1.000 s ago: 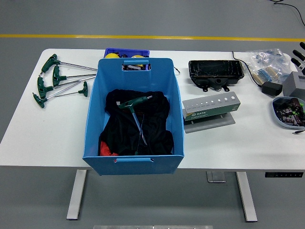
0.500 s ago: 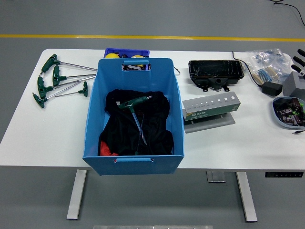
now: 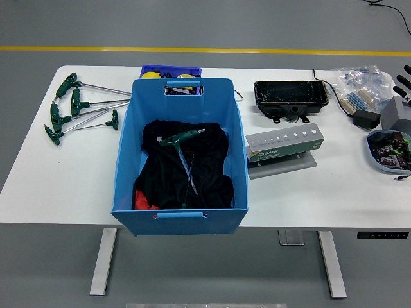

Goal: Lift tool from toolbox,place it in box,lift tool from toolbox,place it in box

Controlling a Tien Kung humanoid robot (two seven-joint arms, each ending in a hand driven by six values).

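Green-handled tool [image 3: 182,142] on black cloth [image 3: 186,168] in blue box [image 3: 128,154]; right hand's fingers [image 3: 403,83] at right edge, spread unclear.

Grey floor [image 3: 257,25], yellow line [image 3: 192,49], white table [image 3: 64,186].

We see a white desk [image 3: 58,186] spanning the frame, its near edge toward the bottom. At the centre stands a large blue box [image 3: 181,212]. Just behind it, at the upper middle, a smaller dark blue bin [image 3: 171,69] touches its far wall. On the left lie several green-handled T-wrenches [image 3: 74,109], fanned out. Right of the box rests a grey tool holder [image 3: 284,146] with a row of holes, and beyond it a black tray [image 3: 290,96]. At the far right edge we find clear plastic bags [image 3: 361,86], a black adapter [image 3: 366,119] and a blue dish [image 3: 385,151] of small parts.
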